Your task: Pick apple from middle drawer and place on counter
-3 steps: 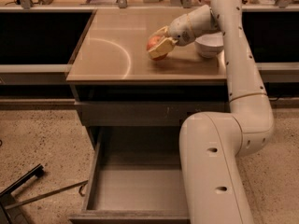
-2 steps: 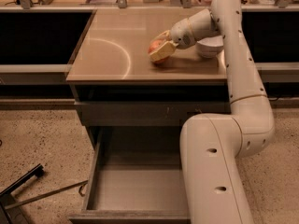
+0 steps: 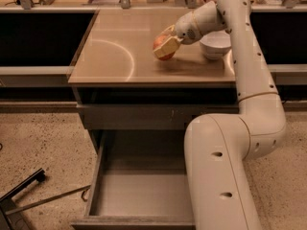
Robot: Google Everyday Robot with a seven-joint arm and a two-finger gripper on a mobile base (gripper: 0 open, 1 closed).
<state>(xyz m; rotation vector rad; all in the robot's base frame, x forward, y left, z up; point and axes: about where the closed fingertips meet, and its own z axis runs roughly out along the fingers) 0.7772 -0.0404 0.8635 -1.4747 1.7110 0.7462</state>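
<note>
The apple (image 3: pixel 161 48) is small and red-orange, held between my gripper's pale fingers (image 3: pixel 167 46) just above the counter (image 3: pixel 120 56), at its right-centre. My gripper (image 3: pixel 164 45) is shut on the apple, with the white arm reaching in from the right. The apple's underside is close to the counter top; I cannot tell if it touches. The middle drawer (image 3: pixel 139 193) stands pulled open below, its dark-grey floor bare; its right part is hidden behind my arm.
A white bowl (image 3: pixel 216 44) sits on the counter just right of the gripper. A closed grey drawer front (image 3: pixel 129 115) lies above the open drawer. Black metal legs (image 3: pixel 21 190) lie on the speckled floor at left. Clutter lines the shelf behind.
The gripper with the apple has barely moved. The drawer and bowl have not moved.
</note>
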